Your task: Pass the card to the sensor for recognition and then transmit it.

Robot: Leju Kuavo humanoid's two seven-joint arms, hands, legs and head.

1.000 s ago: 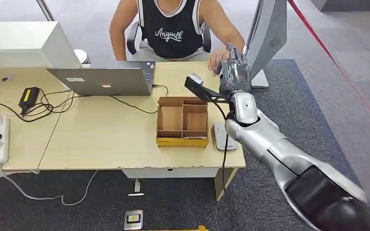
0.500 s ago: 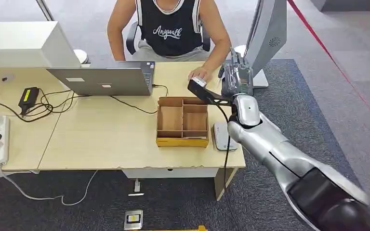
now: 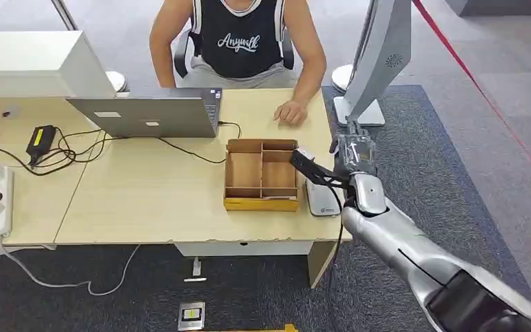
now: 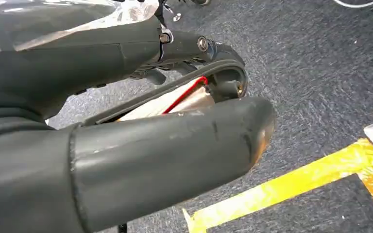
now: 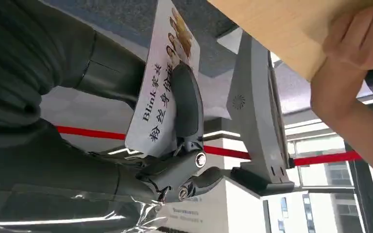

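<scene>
Right hand [image 5: 141,126] clamped on card [image 5: 162,82], pinched between thumb and fingers [image 5: 187,104]. Held past table [image 3: 180,200] edge, near sensor [image 3: 321,197]. Left hand [image 4: 141,145]: grip unclear.

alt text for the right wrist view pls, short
The right robot hand grips a white printed card with small portraits and the word "Blink". Beyond it are a wooden table edge, a person's hand resting on it, and a grey stand.
</scene>
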